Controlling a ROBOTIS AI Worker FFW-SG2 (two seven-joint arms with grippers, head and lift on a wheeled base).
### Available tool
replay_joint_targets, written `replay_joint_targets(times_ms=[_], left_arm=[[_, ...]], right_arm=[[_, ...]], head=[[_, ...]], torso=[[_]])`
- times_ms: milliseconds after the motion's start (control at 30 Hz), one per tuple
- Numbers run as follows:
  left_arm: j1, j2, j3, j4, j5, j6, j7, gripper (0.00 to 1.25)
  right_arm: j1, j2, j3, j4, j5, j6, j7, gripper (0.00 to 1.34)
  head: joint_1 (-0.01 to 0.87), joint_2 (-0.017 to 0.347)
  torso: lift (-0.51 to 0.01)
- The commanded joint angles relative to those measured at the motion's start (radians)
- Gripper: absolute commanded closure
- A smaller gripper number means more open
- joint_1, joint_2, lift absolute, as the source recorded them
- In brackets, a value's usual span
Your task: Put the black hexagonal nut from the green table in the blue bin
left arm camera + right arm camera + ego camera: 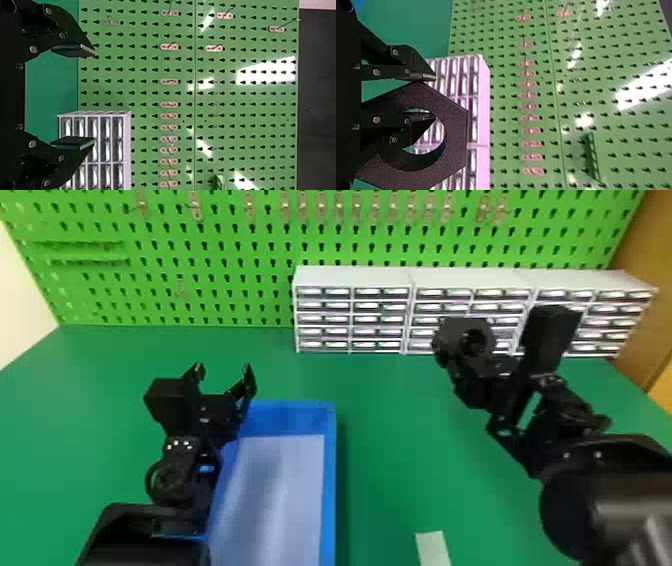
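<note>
While right hand (500,366) grips black hexagonal nut (448,332) | left hand (223,368) wide | blue bin (330,480), near end cropped

Your black two-fingered left gripper (223,374) stands by the far-left corner of the blue rectangular bin (329,470), fingers parted. Your black two-fingered right gripper (507,370), right of the bin, is clamped on the black hexagonal nut (455,132).
</note>
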Motion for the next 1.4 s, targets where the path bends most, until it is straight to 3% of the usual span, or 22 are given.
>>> replay_joint_targets(times_ms=[0,400,867,1367], left_arm=[[0.0,-0.003,0.001,0.0,-0.001,0.0,-0.001,0.46],[0.0,-0.003,0.004,0.0,-0.004,0.0,0.001,0.46],[-0.015,-0.003,0.016,0.003,-0.01,0.0,0.001,0.46],[-0.032,-0.003,0.038,0.003,-0.014,0.0,0.001,0.46]], right_arm=[[-0.008,-0.03,0.054,-0.003,-0.041,0.04,0.0,1.13],[-0.062,-0.08,0.202,-0.003,-0.133,0.132,0.0,1.13],[-0.153,-0.137,0.413,0.062,-0.263,0.145,-0.001,1.13],[-0.2,-0.148,0.508,0.1,-0.342,0.137,-0.003,1.13]], head=[[0.657,0.057],[0.657,0.057],[0.657,0.057],[0.657,0.057]], torso=[[-0.095],[-0.095],[-0.095],[-0.095]])
